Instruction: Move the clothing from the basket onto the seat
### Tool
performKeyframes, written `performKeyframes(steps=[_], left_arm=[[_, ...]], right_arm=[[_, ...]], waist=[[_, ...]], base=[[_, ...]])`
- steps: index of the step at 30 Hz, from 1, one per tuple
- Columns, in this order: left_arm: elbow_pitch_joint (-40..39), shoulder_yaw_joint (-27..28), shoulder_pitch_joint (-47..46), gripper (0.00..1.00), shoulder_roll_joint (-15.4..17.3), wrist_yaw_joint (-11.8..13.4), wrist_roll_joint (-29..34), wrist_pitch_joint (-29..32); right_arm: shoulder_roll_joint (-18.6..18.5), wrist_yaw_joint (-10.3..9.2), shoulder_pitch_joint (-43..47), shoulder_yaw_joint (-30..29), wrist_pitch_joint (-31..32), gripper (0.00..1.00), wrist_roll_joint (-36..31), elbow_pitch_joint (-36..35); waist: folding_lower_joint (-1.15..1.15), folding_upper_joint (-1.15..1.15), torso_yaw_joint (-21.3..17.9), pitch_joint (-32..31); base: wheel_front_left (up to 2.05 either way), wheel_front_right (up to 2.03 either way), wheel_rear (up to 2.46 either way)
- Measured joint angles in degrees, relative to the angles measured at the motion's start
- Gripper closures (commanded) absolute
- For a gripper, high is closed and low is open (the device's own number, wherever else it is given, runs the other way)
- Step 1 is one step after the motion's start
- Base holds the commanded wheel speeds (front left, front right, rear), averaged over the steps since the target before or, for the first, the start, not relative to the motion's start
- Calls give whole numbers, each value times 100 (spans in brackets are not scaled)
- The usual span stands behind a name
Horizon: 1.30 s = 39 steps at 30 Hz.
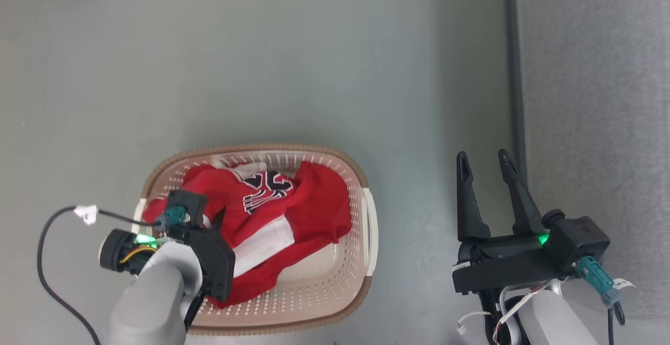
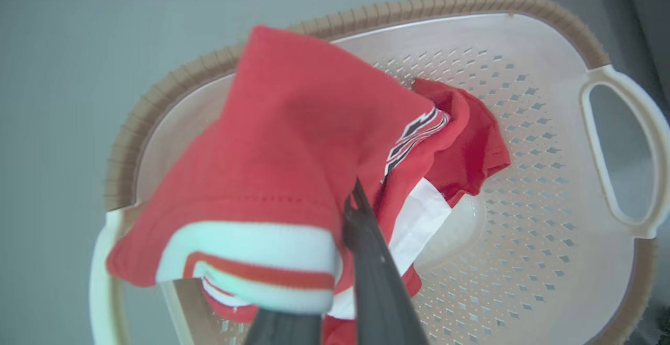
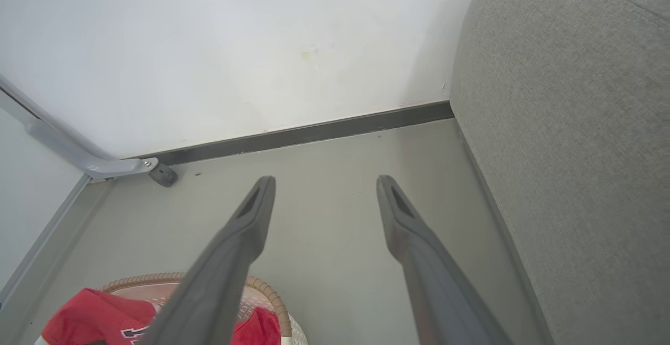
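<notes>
Your left gripper [image 2: 352, 203] pinches just one fold of the clothing [image 2: 293, 141], which could slip back into the basket [image 2: 419, 12]; the right gripper [image 3: 324, 193] hangs spread.

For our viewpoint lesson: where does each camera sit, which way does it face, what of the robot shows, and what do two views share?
Head: faces down at floor, laundry basket, seat; left forearm, right end effector show.
Left wrist: looks into basket; left end effector shut on red clothing.
Right wrist: faces wall and floor; its open fingers show.
Shared: basket and clothing, all views.
</notes>
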Motion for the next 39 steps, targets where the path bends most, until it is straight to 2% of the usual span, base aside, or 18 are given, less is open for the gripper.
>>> performKeyframes(steps=[7,15,26,34,39], left_arm=[[-197,-247,346,100,26,0,1,-510],[-495,-552,756,100,69,0,14,-659],[-1094,-512,1352,100,85,0,-104,-686],[-1592,-400,1797,100,62,0,-137,-686],[-1828,-226,2128,100,55,1,-147,-686]], right_arm=[[0,0,-108,38,0,0,250,398],[-1,0,-120,56,0,0,404,790],[-5,0,-58,265,1,0,599,1091],[-5,4,300,331,1,0,599,1260],[-3,172,525,308,1,0,625,1300]], waist=[[0,0,-27,-579],[0,0,-52,-1260],[0,0,-66,-2208],[0,-1,-24,-2815],[0,-1,26,-3247]], base=[[0,0,0],[0,0,0],[0,0,0],[0,0,0],[0,0,0]])
